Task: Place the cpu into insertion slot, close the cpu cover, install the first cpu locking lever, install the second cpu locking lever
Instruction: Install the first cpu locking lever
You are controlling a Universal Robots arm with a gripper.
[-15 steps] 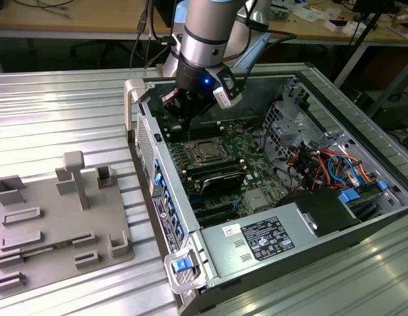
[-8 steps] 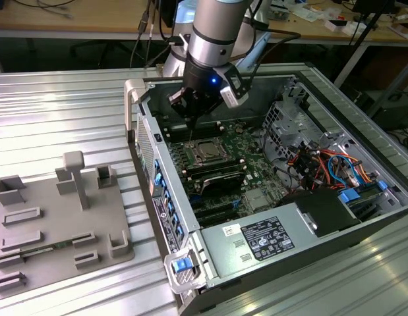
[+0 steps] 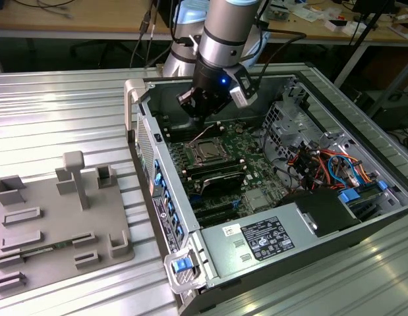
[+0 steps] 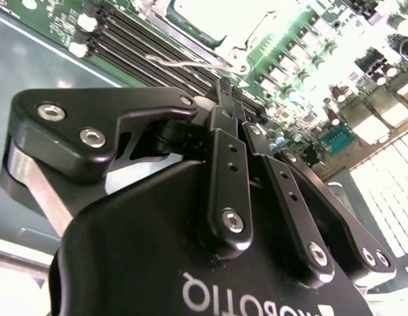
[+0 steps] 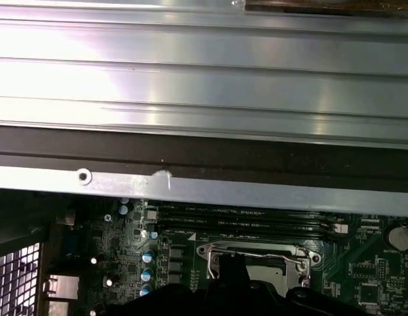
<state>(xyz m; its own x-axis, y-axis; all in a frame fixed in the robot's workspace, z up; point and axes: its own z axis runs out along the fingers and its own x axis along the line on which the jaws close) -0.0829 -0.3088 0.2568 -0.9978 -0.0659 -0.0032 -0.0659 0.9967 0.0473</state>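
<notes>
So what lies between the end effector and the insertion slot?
The raised metal locking lever; in the exterior view it shows between the end effector and the insertion slot.

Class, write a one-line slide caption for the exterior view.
The gripper hovers above the insertion slot inside an open computer case, a grey fixture tray at the exterior view's left.

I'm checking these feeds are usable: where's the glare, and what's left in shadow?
Second wrist view: the board is largely blown out white, while the gripper is a dark mass in front. First wrist view: glare streaks the ribbed metal; the slot sits dim. Exterior view: even light, mild sheen on the table.
</notes>
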